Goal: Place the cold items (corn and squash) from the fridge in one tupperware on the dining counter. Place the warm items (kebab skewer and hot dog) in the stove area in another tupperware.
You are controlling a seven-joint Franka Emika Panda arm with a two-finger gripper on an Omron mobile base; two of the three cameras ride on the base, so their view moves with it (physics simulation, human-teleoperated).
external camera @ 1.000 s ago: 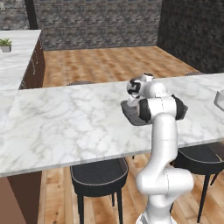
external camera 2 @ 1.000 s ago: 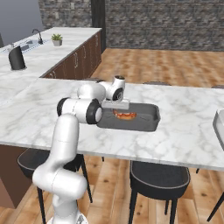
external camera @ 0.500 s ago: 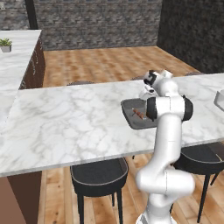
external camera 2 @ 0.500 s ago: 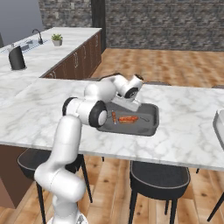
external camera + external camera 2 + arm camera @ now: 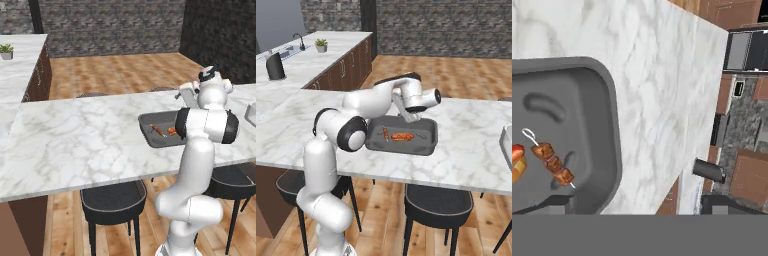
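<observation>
The dining counter surface [image 5: 466, 150] runs across the middle of both base views, a white-grey marbled slab. A dark grey tupperware tray [image 5: 426, 131] rests on it, right of centre in the left base view and at centre in the right base view.

The kebab skewer [image 5: 385, 134] lies flat on the tray floor. The hot dog [image 5: 402, 136] lies just beside it, apart from the tray walls. In the hand view the skewer [image 5: 552, 164] sits at lower left, with the hot dog [image 5: 517, 162] cut off by the left edge of the frame, close beside it.

The end effector [image 5: 404, 114] hangs over the tray's far rim, raised clear of the food. Its jaws stand apart and hold nothing; the fingertips [image 5: 557, 201] appear widely separated along the bottom of the hand view.

Dark round stools [image 5: 113, 201] stand below the surface's near edge. A potted plant [image 5: 321, 45] sits on a second surface at upper left of the right base view.
</observation>
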